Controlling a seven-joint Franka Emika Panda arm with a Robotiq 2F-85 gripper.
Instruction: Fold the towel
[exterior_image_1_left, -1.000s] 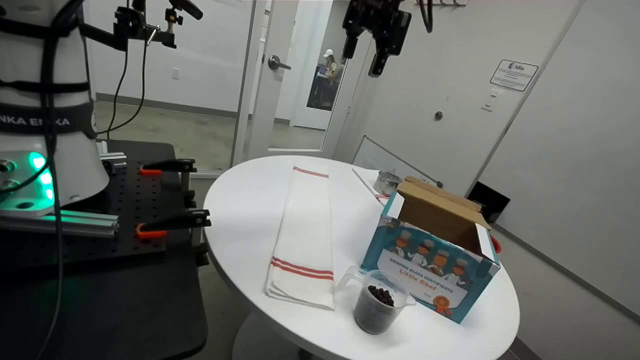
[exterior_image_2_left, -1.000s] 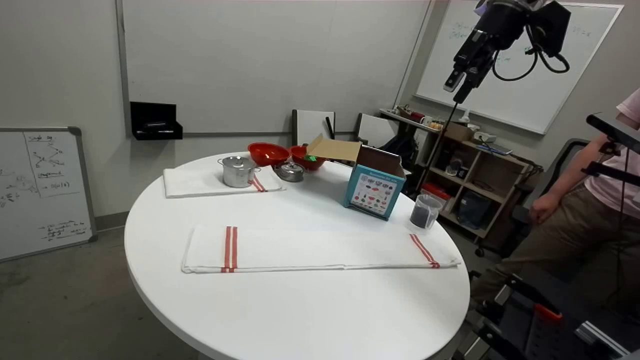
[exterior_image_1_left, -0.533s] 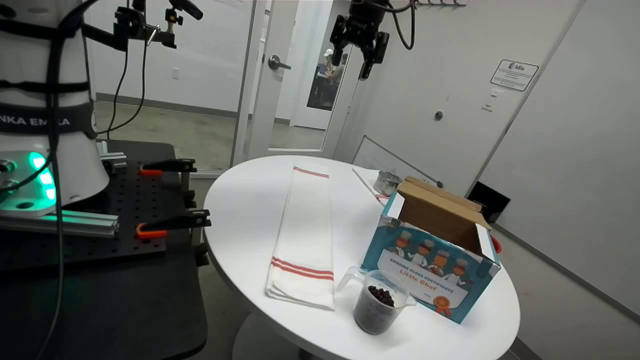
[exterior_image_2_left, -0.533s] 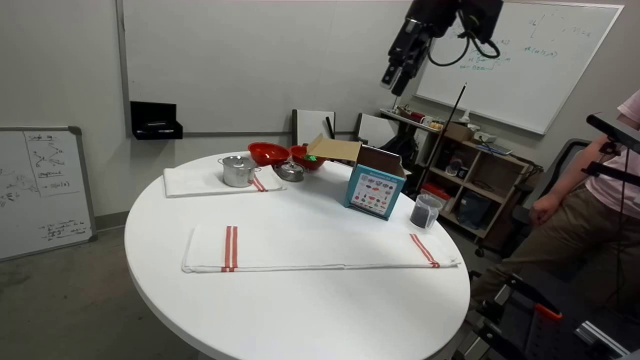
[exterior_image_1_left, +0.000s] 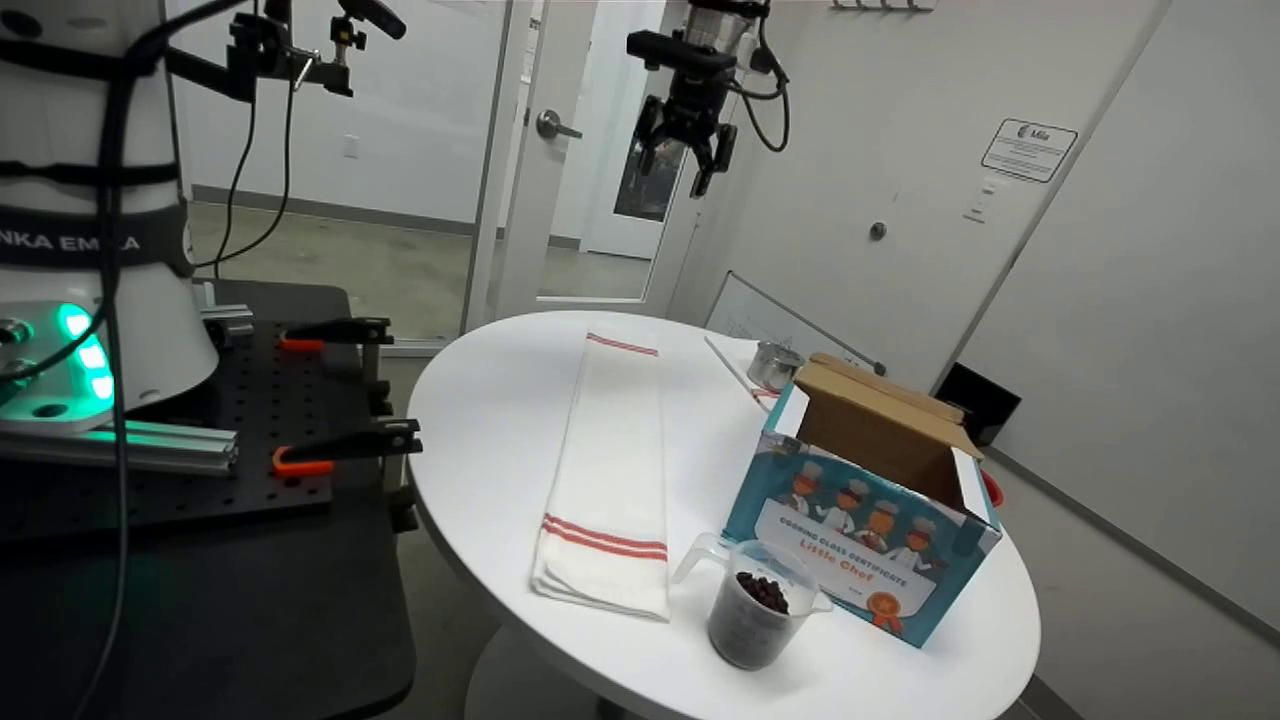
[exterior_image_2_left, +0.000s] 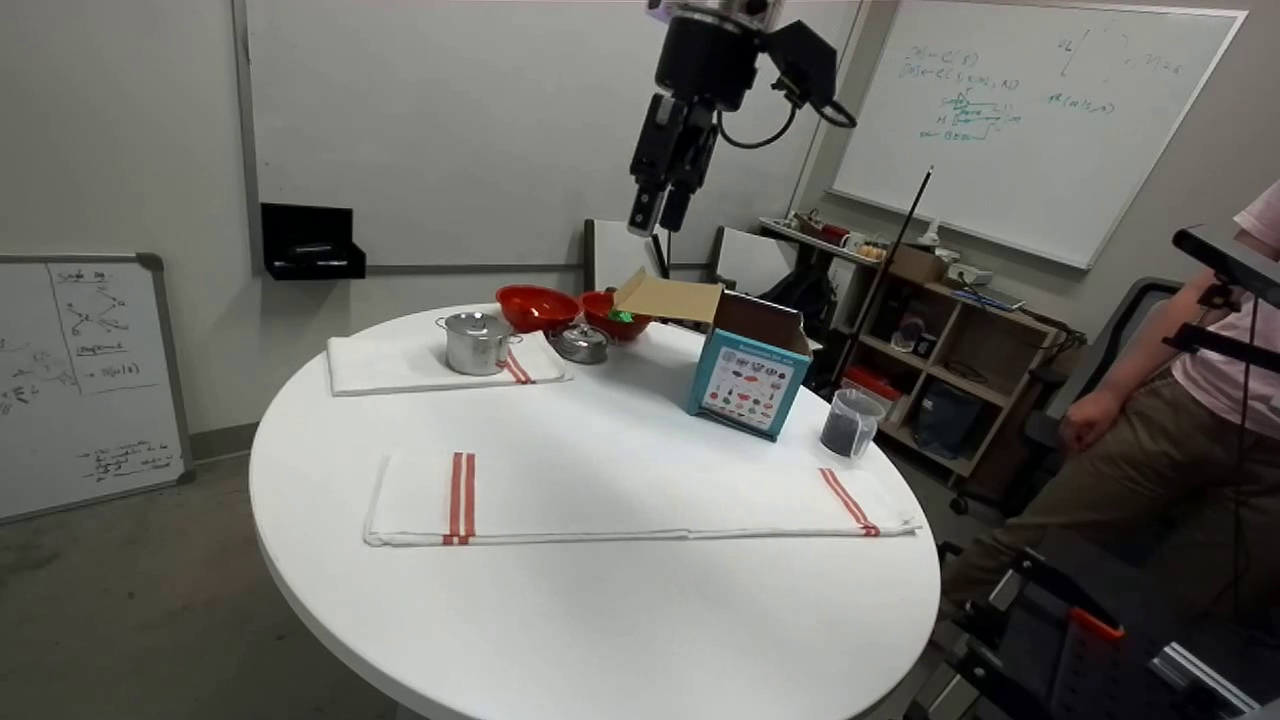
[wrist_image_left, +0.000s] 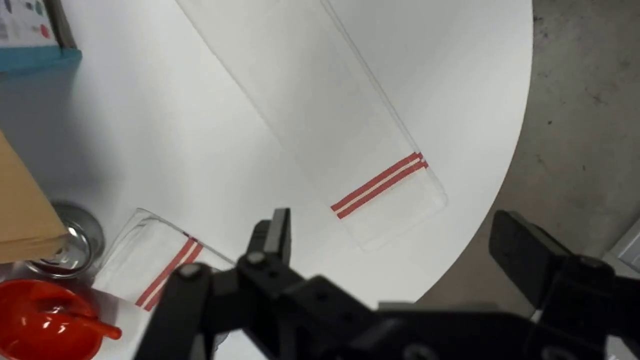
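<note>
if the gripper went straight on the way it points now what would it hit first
Probably the towel, somewhere toward its end away from the box; nothing shows between towel and open gripper, though depth is hard to judge.

The towel (exterior_image_1_left: 612, 450) is white, crossed by paired red stripes near each end, on a plain white table (exterior_image_2_left: 600, 630). By the table's edge, the clear measuring cup (exterior_image_1_left: 750, 630) shows dark contents (exterior_image_1_left: 762, 591) and the bowls (exterior_image_2_left: 537, 308) are glossy red. The box (exterior_image_1_left: 850, 535) is teal with cartoon chefs, brown inside. The pot (exterior_image_2_left: 476, 345) is silvery, the gripper (exterior_image_1_left: 673, 178) black.
</note>
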